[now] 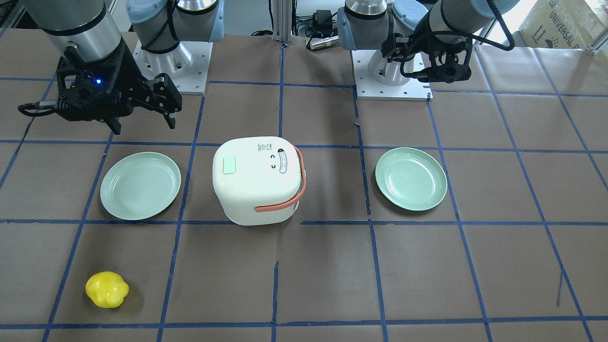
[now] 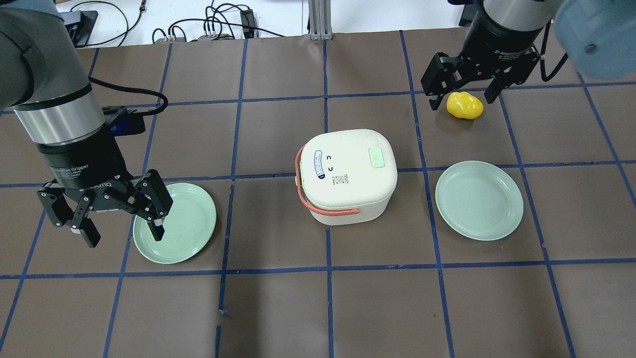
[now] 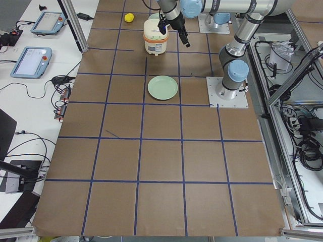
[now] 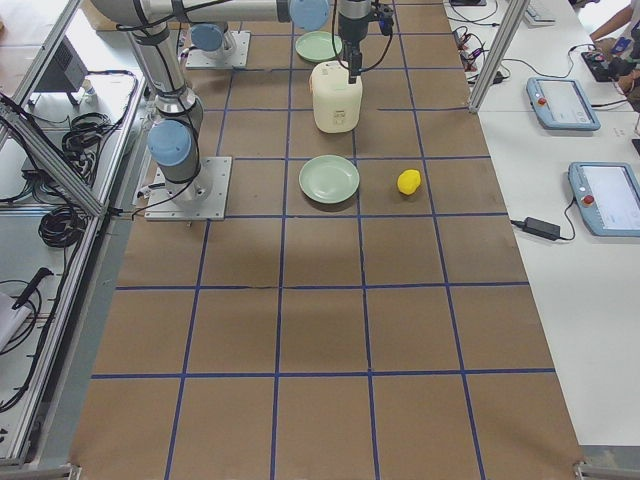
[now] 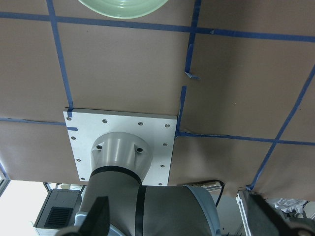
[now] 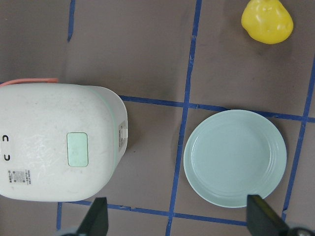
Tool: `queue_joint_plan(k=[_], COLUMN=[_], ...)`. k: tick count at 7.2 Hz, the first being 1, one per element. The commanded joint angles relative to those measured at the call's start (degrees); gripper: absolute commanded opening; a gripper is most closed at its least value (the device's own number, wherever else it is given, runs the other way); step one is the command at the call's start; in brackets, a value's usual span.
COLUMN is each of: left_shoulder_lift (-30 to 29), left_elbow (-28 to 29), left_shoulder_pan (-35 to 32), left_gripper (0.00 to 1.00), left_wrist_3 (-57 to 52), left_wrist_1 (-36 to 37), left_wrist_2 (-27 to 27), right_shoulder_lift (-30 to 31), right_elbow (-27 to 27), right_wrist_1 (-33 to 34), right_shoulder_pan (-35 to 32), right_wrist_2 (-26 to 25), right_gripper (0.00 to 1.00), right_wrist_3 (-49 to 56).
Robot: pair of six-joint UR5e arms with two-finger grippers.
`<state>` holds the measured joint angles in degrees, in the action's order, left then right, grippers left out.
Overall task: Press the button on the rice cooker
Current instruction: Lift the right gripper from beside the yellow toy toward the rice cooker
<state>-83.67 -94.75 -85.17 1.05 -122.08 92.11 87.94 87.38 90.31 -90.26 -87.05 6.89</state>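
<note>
The tabletop (image 1: 323, 266) is lit evenly and brightly from overhead, soft shadows are cast, and sharp focus is kept throughout.

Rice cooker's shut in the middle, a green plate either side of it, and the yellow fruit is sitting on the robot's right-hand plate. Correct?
No: the yellow fruit is not on the right-hand plate. It lies on the bare table, apart from that plate, as the exterior front-facing view shows. The rice cooker does stand shut in the middle, between that plate and the left-hand plate.
</note>
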Motion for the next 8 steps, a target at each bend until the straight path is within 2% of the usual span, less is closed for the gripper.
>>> queue_joint_plan(k=[1,3,6,7,8], left_shoulder_lift=[0.0,0.0,0.0,0.0,0.0], left_elbow=[0.0,0.0,0.0,0.0,0.0], left_shoulder_pan=[0.0,0.0,0.0,0.0,0.0], left_gripper=[1.0,1.0,1.0,1.0,1.0], left_wrist_3=[0.0,0.0,0.0,0.0,0.0], left_wrist_1=[-0.1,0.0,0.0,0.0,0.0], left_wrist_2=[0.0,0.0,0.0,0.0,0.0], right_shoulder_lift=[0.0,0.0,0.0,0.0,0.0], right_elbow=[0.0,0.0,-0.1,0.2,0.3], right_wrist_1=[0.0,0.0,0.1,0.2,-0.3], right_shoulder_pan=[0.0,0.0,0.1,0.1,0.0], right_wrist_2=[0.0,-2.5,-1.5,-1.2,0.5], right_gripper=[1.0,1.0,1.0,0.93,0.27], right_wrist_3=[0.1,0.1,-0.7,-0.8,-0.6])
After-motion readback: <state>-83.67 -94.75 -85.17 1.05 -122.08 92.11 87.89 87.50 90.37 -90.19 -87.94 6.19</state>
